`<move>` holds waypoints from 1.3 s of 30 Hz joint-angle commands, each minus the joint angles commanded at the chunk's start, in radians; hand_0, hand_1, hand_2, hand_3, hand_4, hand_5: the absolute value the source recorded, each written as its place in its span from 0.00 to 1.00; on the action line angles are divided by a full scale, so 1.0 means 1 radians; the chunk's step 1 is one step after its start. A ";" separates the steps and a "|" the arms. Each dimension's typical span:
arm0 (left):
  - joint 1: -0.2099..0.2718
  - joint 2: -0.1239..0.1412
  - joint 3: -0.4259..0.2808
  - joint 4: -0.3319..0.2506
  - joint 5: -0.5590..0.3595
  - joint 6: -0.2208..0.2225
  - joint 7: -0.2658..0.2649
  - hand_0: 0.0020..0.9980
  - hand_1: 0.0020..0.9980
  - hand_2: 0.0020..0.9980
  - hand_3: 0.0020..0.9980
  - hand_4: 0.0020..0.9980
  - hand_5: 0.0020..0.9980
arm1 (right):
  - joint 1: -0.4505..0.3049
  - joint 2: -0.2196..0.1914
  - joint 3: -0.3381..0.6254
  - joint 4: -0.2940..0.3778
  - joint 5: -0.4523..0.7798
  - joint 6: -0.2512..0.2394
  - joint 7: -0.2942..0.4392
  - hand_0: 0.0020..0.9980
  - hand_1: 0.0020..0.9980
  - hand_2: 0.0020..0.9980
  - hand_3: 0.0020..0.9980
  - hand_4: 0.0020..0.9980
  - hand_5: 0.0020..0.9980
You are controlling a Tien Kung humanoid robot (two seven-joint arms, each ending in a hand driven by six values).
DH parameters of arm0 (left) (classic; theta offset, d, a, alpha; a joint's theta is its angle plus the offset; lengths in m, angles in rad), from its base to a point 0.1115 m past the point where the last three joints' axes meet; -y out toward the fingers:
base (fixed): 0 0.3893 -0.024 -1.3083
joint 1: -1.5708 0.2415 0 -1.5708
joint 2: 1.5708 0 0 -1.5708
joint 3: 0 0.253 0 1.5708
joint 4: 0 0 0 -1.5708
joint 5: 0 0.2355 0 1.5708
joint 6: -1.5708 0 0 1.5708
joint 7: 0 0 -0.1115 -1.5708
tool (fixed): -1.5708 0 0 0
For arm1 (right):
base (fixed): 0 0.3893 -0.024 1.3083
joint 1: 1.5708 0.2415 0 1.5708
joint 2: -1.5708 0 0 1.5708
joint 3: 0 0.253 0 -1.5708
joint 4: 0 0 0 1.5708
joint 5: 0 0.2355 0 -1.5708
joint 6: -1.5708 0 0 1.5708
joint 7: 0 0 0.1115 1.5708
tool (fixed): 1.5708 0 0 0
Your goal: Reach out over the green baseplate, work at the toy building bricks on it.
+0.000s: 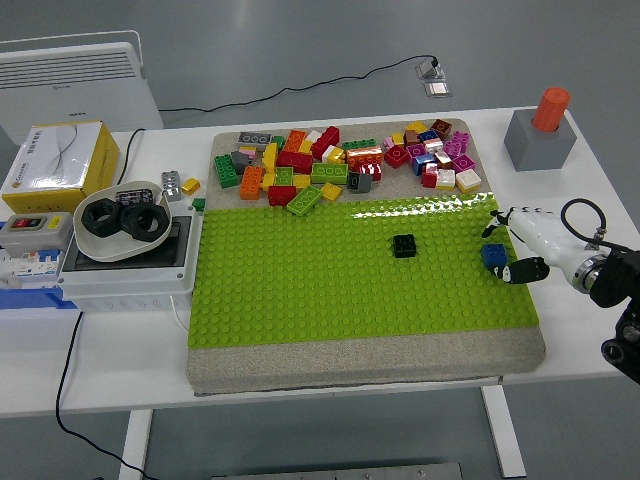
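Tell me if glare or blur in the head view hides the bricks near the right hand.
Head view: sharp and evenly lit, shadows soft. Glare runs along the far strip of the green baseplate, washing out studs there. The blue brick by the right hand and the black brick read clearly. The table's edges bow slightly from lens distortion.

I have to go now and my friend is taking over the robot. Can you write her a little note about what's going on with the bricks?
Right hand: at the right edge of the green baseplate, fingers open on either side of the blue brick, which sits on the plate.
Left hand: not in view.
Black brick: alone near the middle of the baseplate.
Loose bricks: piled along the far side of the grey mat, past the plate.
Done: two bricks are on the plate.
Left: whether the blue brick is pressed down cannot be told; the pile is still unused.
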 joint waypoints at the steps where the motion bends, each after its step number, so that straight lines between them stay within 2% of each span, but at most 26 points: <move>1: 0.000 0.000 0.000 0.000 0.000 0.000 0.000 0.74 0.74 0.71 0.83 0.83 1.00 | -0.002 0.000 0.003 -0.001 0.008 -0.010 0.008 0.92 0.92 0.88 0.67 0.74 0.24; 4: -0.002 0.000 0.000 0.000 0.002 0.000 -0.001 0.74 0.74 0.71 0.83 0.83 1.00 | -0.016 0.001 0.020 -0.003 0.037 -0.046 0.038 0.92 0.92 0.88 0.67 0.74 0.24; 5: -0.002 0.000 0.001 0.000 0.001 0.001 -0.001 0.74 0.74 0.71 0.83 0.83 1.00 | -0.027 0.005 0.035 -0.005 0.050 -0.066 0.053 0.84 0.82 0.82 0.65 0.69 0.33; 7: -0.003 0.000 0.001 0.000 0.002 0.001 -0.002 0.74 0.74 0.71 0.83 0.83 1.00 | -0.047 0.014 0.062 -0.008 0.067 -0.091 0.072 0.84 0.82 0.82 0.65 0.69 0.33; 10: -0.003 0.001 0.002 0.000 0.000 0.001 -0.004 0.74 0.74 0.71 0.83 0.83 1.00 | -0.097 0.054 0.121 -0.017 0.091 -0.131 0.106 0.84 0.82 0.82 0.65 0.69 0.33; 11: -0.002 0.001 0.003 0.000 -0.003 0.001 -0.005 0.74 0.74 0.71 0.83 0.83 1.00 | -0.118 0.072 0.144 -0.022 0.098 -0.146 0.119 0.79 0.74 0.76 0.64 0.68 0.34; 16: 0.001 -0.001 0.009 0.000 -0.012 0.004 -0.007 0.74 0.74 0.71 0.83 0.83 1.00 | -0.196 0.158 0.249 -0.049 0.130 -0.213 0.177 0.79 0.74 0.76 0.64 0.68 0.34; 17: 0.002 -0.002 0.008 0.000 -0.011 0.004 -0.007 0.74 0.74 0.71 0.83 0.83 1.00 | -0.203 0.166 0.259 -0.054 0.139 -0.220 0.186 0.79 0.74 0.75 0.64 0.69 0.31; 21: 0.002 -0.002 0.005 0.000 -0.004 0.002 -0.006 0.74 0.74 0.71 0.83 0.83 1.00 | -0.211 0.174 0.266 -0.067 0.152 -0.231 0.205 0.79 0.74 0.75 0.64 0.69 0.31; 23: 0.003 -0.002 0.003 0.000 -0.002 0.002 -0.005 0.74 0.73 0.71 0.83 0.83 1.00 | -0.210 0.172 0.273 -0.068 0.127 -0.229 0.204 0.80 0.76 0.75 0.64 0.72 0.27; 27: 0.003 -0.003 0.000 0.000 0.004 0.003 -0.005 0.74 0.73 0.71 0.83 0.83 1.00 | -0.199 0.164 0.289 -0.066 0.053 -0.198 0.177 0.80 0.76 0.75 0.64 0.72 0.27; 28: 0.003 -0.003 0.000 0.000 0.005 0.002 -0.005 0.74 0.73 0.71 0.83 0.83 1.00 | -0.196 0.160 0.291 -0.065 0.030 -0.186 0.168 0.80 0.76 0.75 0.64 0.72 0.27; 29: 0.002 -0.003 0.000 0.000 0.006 0.002 -0.004 0.74 0.73 0.71 0.83 0.83 1.00 | -0.192 0.156 0.290 -0.064 0.006 -0.173 0.159 0.84 0.81 0.78 0.65 0.72 0.27; 34: 0.003 -0.003 -0.001 0.000 0.007 0.002 -0.004 0.74 0.73 0.71 0.83 0.83 1.00 | -0.168 0.129 0.257 -0.042 -0.090 -0.095 0.107 0.84 0.81 0.78 0.65 0.72 0.27; 35: 0.002 -0.003 -0.001 0.000 0.007 0.002 -0.004 0.74 0.73 0.71 0.83 0.83 1.00 | -0.160 0.122 0.243 -0.035 -0.106 -0.075 0.094 0.87 0.84 0.81 0.65 0.72 0.26; 39: 0.002 -0.002 -0.002 0.000 0.007 0.002 -0.004 0.74 0.73 0.71 0.83 0.83 1.00 | -0.129 0.099 0.193 -0.018 -0.129 -0.025 0.061 0.87 0.84 0.81 0.65 0.72 0.26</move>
